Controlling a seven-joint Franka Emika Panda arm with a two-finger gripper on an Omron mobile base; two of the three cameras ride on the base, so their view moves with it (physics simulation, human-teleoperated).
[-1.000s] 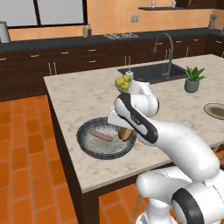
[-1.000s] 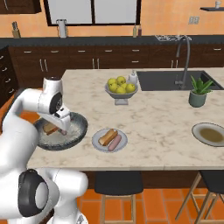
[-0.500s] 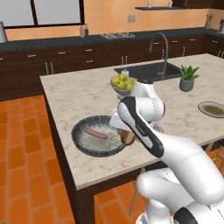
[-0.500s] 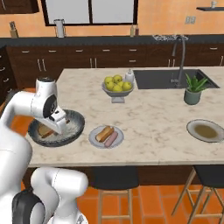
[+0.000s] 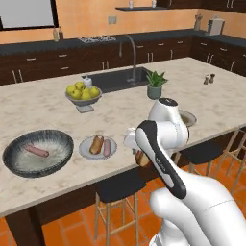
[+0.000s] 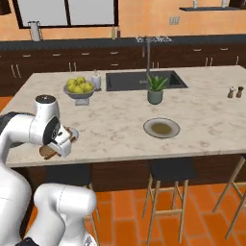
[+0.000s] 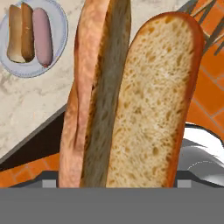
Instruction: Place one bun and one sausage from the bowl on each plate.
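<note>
Since the earlier pictures the whole scene has shifted in both base views, so the cameras were carried along with the base; the gripper (image 5: 142,156), which was over the bowl (image 5: 38,153) before, is now seen away from it, at the front edge of the counter (image 5: 120,113), and a bun (image 7: 131,96) has been lifted out. The bun is held between the widely spread fingers, and in the hand view it is seen very close, split lengthwise, with its pale crumb turned to the camera. In the right base view the bun (image 6: 48,151) is seen under the white hand, just at the counter edge. The bowl is left well apart from the gripper, toward the end of the counter, and one sausage (image 5: 37,151) is lying in it. Between the bowl and the gripper the first plate (image 5: 84,147) is found, near the gripper, with a bun and a sausage side by side on it. The second plate (image 6: 162,128) is placed on the other side of the gripper, near the potted plant (image 6: 155,89).
</note>
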